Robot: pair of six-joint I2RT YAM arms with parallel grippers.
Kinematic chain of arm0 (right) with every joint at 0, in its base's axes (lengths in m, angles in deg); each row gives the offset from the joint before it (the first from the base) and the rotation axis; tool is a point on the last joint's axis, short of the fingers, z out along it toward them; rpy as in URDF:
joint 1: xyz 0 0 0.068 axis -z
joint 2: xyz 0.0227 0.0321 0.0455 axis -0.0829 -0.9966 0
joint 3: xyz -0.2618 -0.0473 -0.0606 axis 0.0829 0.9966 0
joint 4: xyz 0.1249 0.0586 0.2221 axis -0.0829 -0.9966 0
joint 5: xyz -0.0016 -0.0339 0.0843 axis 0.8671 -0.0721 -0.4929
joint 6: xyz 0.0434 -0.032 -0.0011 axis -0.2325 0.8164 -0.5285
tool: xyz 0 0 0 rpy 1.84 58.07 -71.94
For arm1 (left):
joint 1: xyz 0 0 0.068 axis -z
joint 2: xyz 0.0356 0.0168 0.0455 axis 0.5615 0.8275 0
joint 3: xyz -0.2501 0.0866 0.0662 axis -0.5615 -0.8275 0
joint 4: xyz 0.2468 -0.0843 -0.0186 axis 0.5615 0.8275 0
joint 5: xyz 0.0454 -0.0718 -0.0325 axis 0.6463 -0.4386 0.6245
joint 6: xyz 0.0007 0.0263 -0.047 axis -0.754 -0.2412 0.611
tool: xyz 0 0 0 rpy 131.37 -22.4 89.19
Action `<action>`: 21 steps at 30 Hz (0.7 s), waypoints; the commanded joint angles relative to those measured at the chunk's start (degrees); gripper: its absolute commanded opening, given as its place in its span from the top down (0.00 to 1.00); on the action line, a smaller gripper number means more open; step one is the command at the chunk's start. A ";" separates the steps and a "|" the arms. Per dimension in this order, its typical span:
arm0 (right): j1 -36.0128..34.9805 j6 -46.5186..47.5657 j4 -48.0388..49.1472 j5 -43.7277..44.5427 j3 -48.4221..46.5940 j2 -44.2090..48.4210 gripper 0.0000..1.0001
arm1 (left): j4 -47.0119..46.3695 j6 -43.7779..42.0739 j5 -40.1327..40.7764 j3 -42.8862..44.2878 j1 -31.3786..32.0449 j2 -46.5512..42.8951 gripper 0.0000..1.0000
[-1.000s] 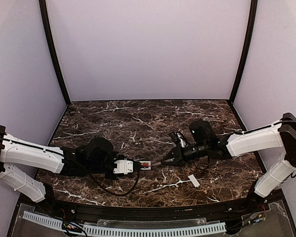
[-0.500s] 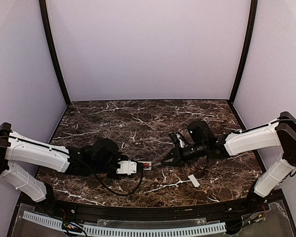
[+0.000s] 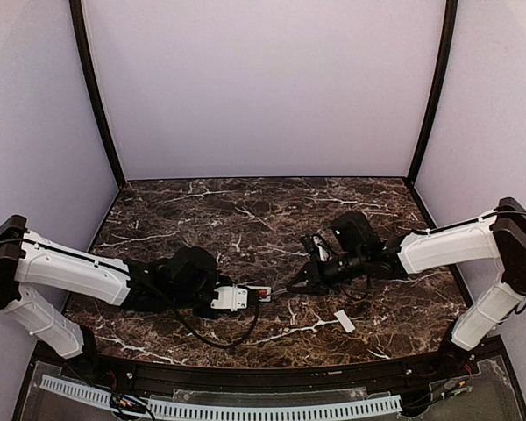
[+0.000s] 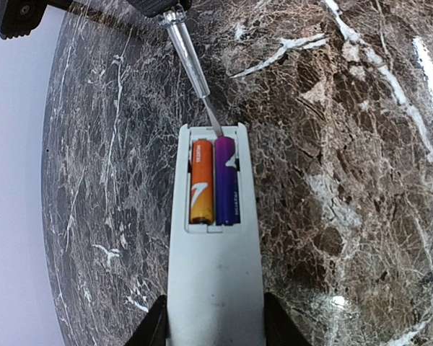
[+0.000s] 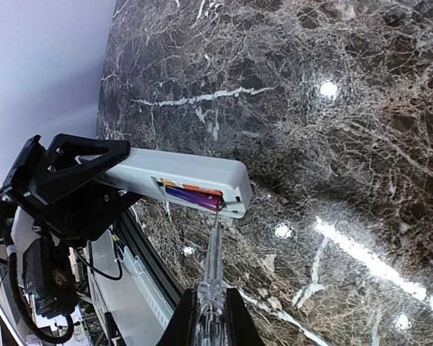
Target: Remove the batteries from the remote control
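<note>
My left gripper [image 4: 215, 324] is shut on the near end of the white remote control [image 4: 213, 281], back side up. Its open recess holds two batteries side by side, one orange [image 4: 201, 182] and one purple [image 4: 226, 182]. My right gripper [image 5: 211, 317] is shut on a clear-handled screwdriver [image 5: 213, 270]. The metal tip touches the far end of the purple battery [image 5: 195, 198], by the recess wall. In the top view the remote control [image 3: 248, 295] and the screwdriver [image 3: 285, 287] meet between left gripper [image 3: 232, 299] and right gripper [image 3: 309, 279], low over the marble table [image 3: 245, 219].
A small flat white cover piece [image 3: 344, 321] lies on the table, front right of the tools. A black cable [image 3: 219, 338] loops under the left wrist. A black rail [image 3: 272, 377] runs along the near edge, and lilac walls close in the back and both sides.
The left arm has slid a little to the right with the remote. The right arm has edged slightly left, keeping the screwdriver tip at the recess. Both grips are unchanged.
</note>
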 commanded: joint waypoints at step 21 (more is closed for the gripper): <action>-3.08 2.58 8.76 -12.28 -7.62 6.69 1.00 | 0.38 -0.92 1.81 3.86 1.24 4.95 1.00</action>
